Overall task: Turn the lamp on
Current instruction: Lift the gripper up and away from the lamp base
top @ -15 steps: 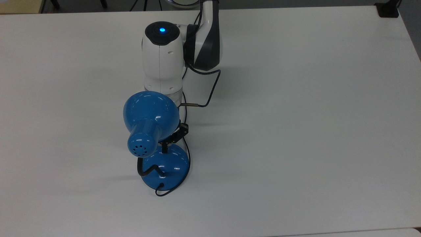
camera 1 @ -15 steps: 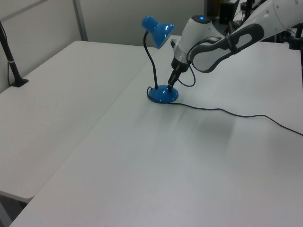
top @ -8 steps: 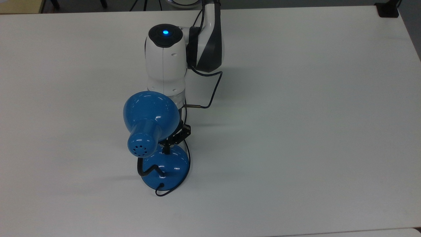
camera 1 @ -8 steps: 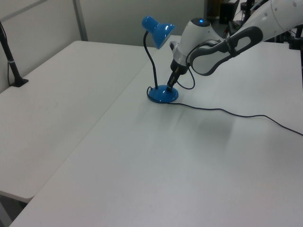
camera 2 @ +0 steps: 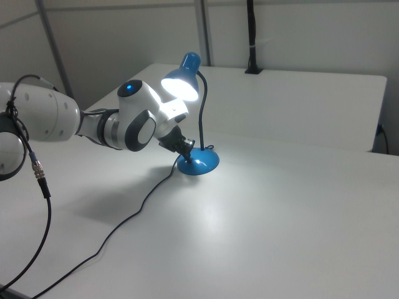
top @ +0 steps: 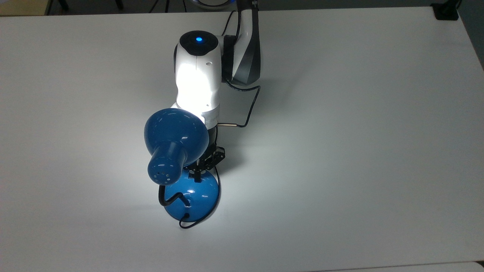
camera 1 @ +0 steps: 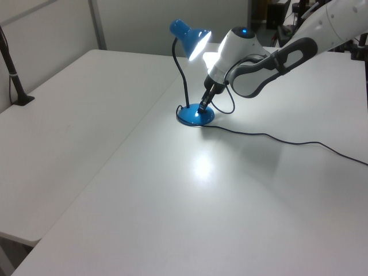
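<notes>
While the lamp (top: pixel 177 147) shines, throwing a bright patch onto the white table (top: pixel 359 132), the arm (top: pixel 198 71) reaches down from 12 o'clock in the top view, its white wrist link slanting toward the lamp's base. The gripper (top: pixel 196 173) sits at the 12 o'clock edge of the round blue base (top: pixel 193 198), fingertips against the dome; the fingers are pressed together. In the left view the gripper (camera 1: pixel 202 107) meets the base at its 2 o'clock side, with the forearm rising toward 2 o'clock. The lamp stands upright near the table's middle, its black gooseneck (camera 1: pixel 183 80) running vertically. In the top view, the shade's long axis runs from 6 toward 12 o'clock, mouth facing the arm. The thin black cord (camera 1: pixel 276 138) trails across the table toward 3 o'clock in the left view.
</notes>
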`<control>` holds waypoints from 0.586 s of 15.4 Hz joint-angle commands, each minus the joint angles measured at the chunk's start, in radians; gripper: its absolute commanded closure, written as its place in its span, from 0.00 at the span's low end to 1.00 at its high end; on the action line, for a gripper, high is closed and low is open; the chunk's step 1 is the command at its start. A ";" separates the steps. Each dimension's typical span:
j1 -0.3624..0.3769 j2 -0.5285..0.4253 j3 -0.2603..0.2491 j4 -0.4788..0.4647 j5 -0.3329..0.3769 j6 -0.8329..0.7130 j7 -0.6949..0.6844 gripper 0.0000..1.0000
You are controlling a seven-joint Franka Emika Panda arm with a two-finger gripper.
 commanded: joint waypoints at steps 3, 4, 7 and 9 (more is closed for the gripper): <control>0.035 -0.127 -0.006 -0.158 0.010 0.015 0.025 1.00; 0.036 -0.164 -0.006 -0.199 0.010 0.012 0.028 1.00; 0.040 -0.336 -0.006 -0.309 0.010 -0.151 0.026 1.00; 0.027 -0.423 -0.007 -0.303 0.010 -0.343 0.028 0.96</control>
